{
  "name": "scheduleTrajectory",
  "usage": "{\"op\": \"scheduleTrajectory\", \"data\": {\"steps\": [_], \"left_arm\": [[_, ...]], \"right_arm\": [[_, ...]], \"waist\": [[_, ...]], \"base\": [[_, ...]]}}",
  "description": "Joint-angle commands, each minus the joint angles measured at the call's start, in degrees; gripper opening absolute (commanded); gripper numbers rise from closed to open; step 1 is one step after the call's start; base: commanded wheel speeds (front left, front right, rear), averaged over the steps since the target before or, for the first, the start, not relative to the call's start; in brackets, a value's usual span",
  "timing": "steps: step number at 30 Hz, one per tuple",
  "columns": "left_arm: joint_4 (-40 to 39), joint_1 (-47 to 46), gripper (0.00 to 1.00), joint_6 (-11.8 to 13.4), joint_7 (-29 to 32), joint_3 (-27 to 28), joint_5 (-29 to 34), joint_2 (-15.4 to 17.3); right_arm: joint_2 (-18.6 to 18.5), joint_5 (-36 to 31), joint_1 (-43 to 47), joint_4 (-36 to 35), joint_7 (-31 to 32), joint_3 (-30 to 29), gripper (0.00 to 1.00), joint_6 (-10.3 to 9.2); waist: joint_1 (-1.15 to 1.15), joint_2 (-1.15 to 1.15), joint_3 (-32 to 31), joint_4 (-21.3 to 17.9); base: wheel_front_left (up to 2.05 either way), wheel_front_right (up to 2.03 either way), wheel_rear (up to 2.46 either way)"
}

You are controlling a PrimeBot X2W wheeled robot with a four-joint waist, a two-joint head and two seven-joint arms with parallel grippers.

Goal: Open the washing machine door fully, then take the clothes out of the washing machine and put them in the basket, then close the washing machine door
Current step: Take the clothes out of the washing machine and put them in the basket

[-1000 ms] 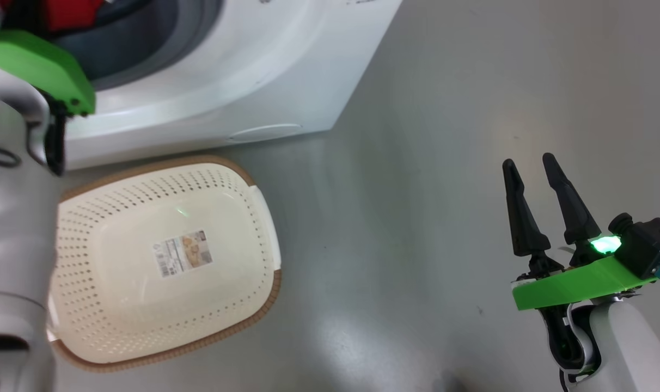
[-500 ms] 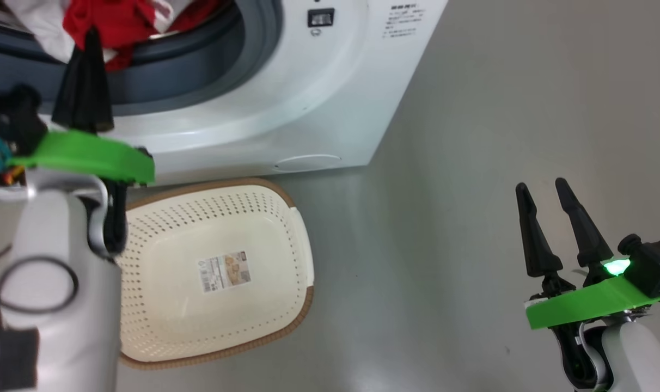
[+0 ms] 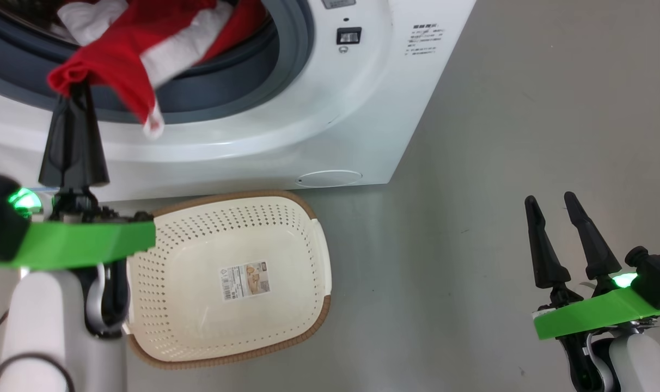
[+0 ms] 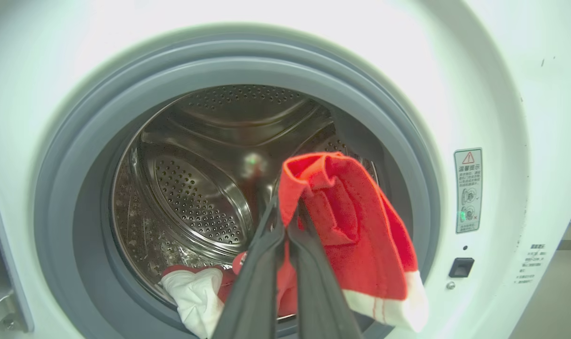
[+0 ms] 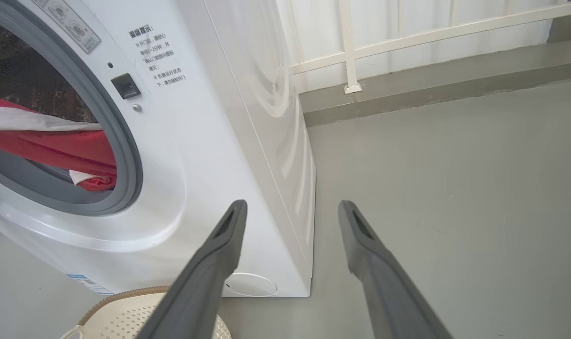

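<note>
Since a second ago the head camera has swung, so the washing machine and the basket sit further right in its view, and the left fingers have drawn back from the mouth of the drum, bringing a fold of red cloth out with them. On the grey floor stands the white machine, its round opening uncovered and ringed by the grey gasket, with the perforated steel drum behind. The clothes, red with white parts, lie partly inside the drum and partly out. One garment stretches from the drum over the gasket's lower lip, and its white-trimmed end dangles in front of the machine's white face. In the left wrist view more red and a white bundle rest on the drum's bottom. The basket sits on the floor just in front of the machine, below the opening, apart from the hanging cloth, with the paper label on its bottom in plain sight. The left fingers are pressed together, pinching the red fold at their tips, level with the opening's lower edge and to the left of the basket. The right fingers stand spread, holding nothing, over bare floor well to the right of machine and basket. Low on the machine's front, just above the basket's far rim, is the round white cap
</note>
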Motion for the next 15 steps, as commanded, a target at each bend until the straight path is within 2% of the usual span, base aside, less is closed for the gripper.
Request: {"op": "scheduleTrajectory", "data": {"steps": [1, 7, 15], "left_arm": [[-3.4, 1.35, 0.0, -0.28, -0.3, 1.25, -0.79, 1.32], [-13.66, 5.01, 0.0, -0.03, -0.3, -0.08, -1.93, 1.3], [-26.81, 7.21, 0.0, 2.6, -0.3, -1.73, -2.61, 1.3]], "right_arm": [[-0.72, -0.34, 0.74, -1.4, -0.37, 1.03, 1.0, 0.36], [-0.62, -0.26, 0.94, -1.3, -0.37, 1.25, 1.0, 0.36], [-0.71, -0.12, 1.22, -1.18, -0.37, 1.4, 1.0, 0.36]], "waist": [[0.0, 0.0, -0.06, 0.17], [0.0, 0.0, -0.34, 0.41], [0.0, 0.0, -0.7, 0.46]], "base": [[0.0, 0.0, 0.0], [0.0, 0.0, 0.0], [0.0, 0.0, 0.0]]}}
